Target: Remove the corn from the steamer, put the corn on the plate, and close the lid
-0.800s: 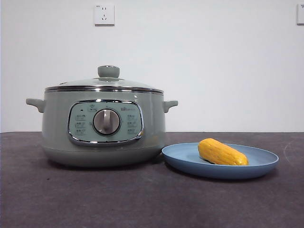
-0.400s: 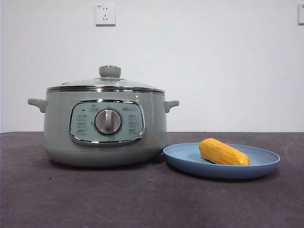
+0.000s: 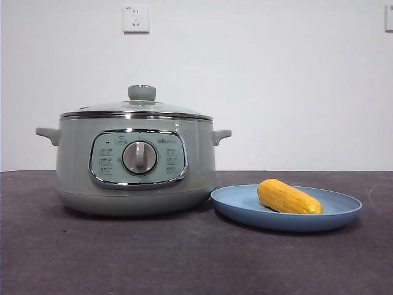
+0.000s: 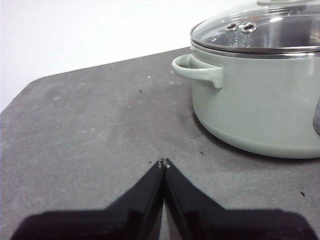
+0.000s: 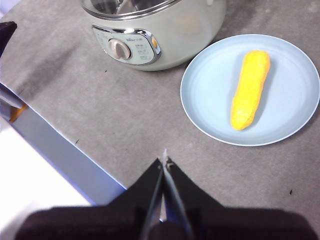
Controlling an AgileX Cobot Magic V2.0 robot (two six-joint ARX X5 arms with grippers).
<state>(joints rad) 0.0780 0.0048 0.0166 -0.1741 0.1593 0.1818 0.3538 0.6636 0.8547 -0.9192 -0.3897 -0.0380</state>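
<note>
The yellow-orange corn (image 3: 288, 196) (image 5: 250, 87) lies on the light-blue plate (image 3: 344, 212) (image 5: 205, 95), to the right of the steamer. The sage-green steamer (image 3: 73, 166) (image 4: 250, 105) (image 5: 190, 30) stands on the dark table with its glass lid (image 3: 135, 107) (image 4: 270, 30) seated on the rim, knob (image 3: 142, 93) upright. My left gripper (image 4: 163, 162) is shut and empty, low over the table beside the steamer's side handle (image 4: 197, 70). High over the table in front of the plate hangs my right gripper (image 5: 165, 159), shut and empty. Neither gripper shows in the front view.
A white wall with a socket (image 3: 136, 18) stands behind the table. The table's near edge (image 5: 60, 150) runs close to the right gripper, with pale floor beyond it. A dark tip (image 5: 6, 32) shows at that view's border.
Between one second and half a second ago the whole front picture shifted a few pixels to the right; since then nothing has moved.
</note>
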